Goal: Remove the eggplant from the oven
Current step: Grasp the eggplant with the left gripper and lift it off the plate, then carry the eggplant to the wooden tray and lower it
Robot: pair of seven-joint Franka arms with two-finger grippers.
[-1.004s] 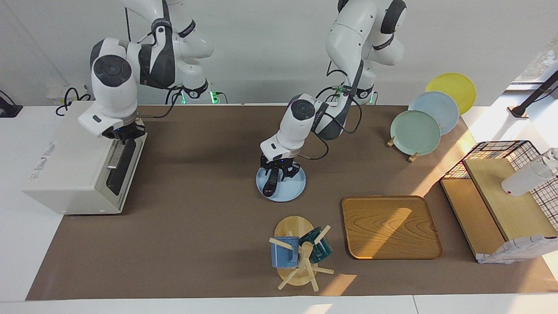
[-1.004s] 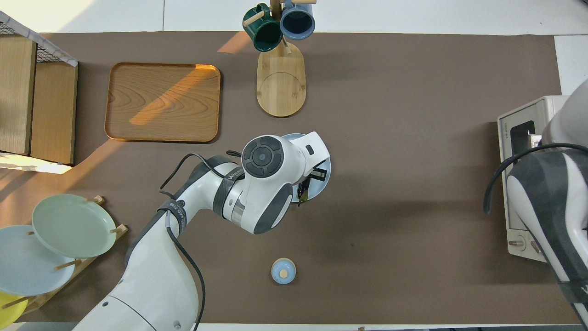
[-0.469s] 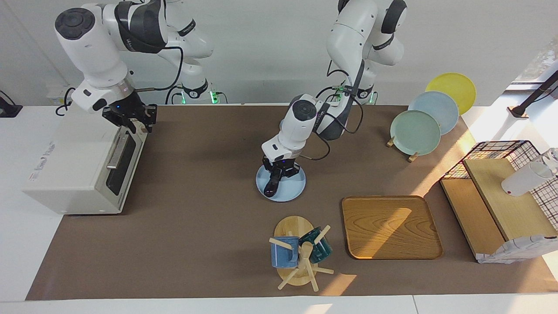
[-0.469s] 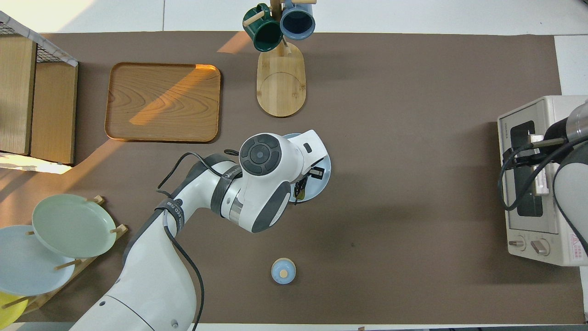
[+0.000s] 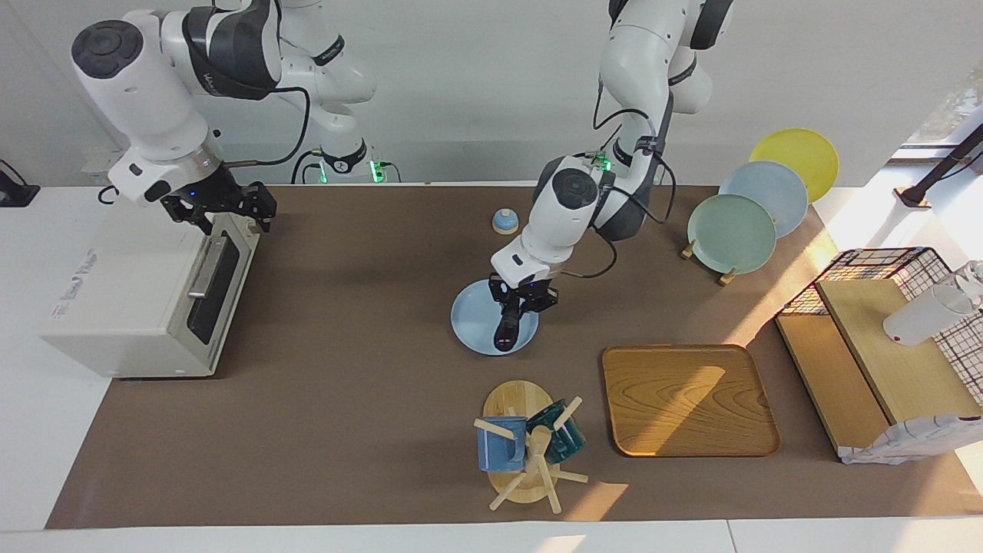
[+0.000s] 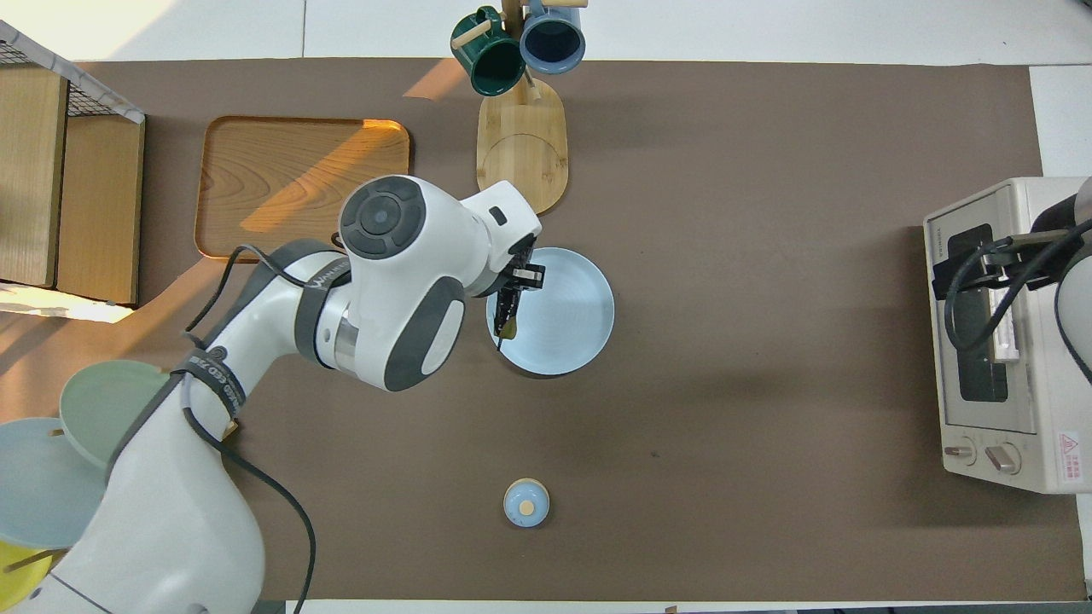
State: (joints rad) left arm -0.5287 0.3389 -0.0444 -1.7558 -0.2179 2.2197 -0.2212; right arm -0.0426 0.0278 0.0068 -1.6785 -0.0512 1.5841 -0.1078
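Note:
The dark purple eggplant (image 5: 506,328) hangs tilted from my left gripper (image 5: 522,301), which is shut on it just above a light blue plate (image 5: 468,322) in the middle of the table. In the overhead view the eggplant (image 6: 505,313) hangs below the left gripper (image 6: 514,286), over the edge of the plate (image 6: 589,315) toward the left arm's end. The cream-white oven (image 5: 115,292) stands at the right arm's end with its door shut. My right gripper (image 5: 228,219) is open and empty over the top front edge of the oven (image 6: 1024,443).
A small blue bell (image 5: 504,221) sits nearer to the robots than the plate. A mug tree (image 5: 526,445) and a wooden tray (image 5: 687,399) lie farther from them. A plate rack (image 5: 741,223) and a wire shelf (image 5: 883,346) stand at the left arm's end.
My left gripper has lifted the eggplant off the plate and carried it toward the left arm's end. My right gripper has risen from the oven's door handle, and the door stays shut.

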